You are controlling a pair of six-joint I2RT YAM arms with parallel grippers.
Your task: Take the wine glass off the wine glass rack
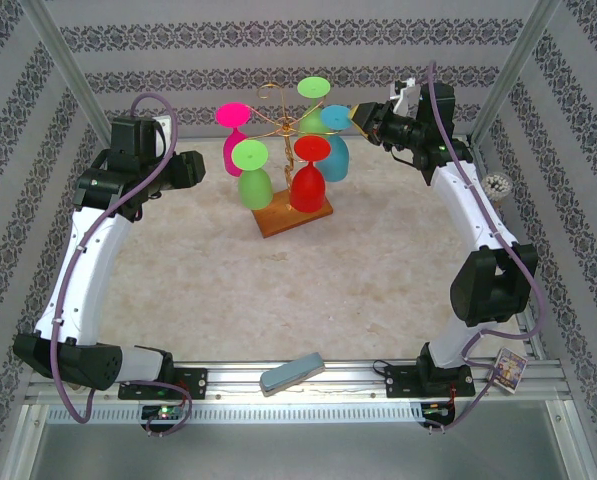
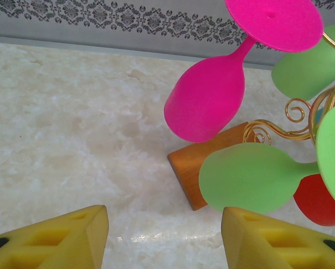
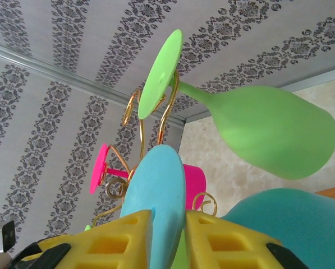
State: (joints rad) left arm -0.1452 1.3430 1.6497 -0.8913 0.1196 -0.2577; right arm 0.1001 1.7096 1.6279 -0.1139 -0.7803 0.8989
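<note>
The wine glass rack (image 1: 274,118), gold wire on a wooden base (image 1: 278,220), stands at the back middle of the table with several coloured glasses hanging upside down. My right gripper (image 1: 356,118) reaches in from the right. In the right wrist view its yellow fingers (image 3: 168,230) are closing on the flat foot of the blue wine glass (image 3: 156,179), one at each face; its bowl (image 3: 290,224) hangs lower right. My left gripper (image 1: 200,168) hovers left of the rack, open (image 2: 164,235) with only table between its fingers, short of the base (image 2: 195,168).
A pink glass (image 1: 233,130), two green glasses (image 1: 253,175) (image 1: 313,100) and a red glass (image 1: 310,180) crowd the same rack. Patterned walls close the back and sides. A grey-blue block (image 1: 291,372) lies on the near rail.
</note>
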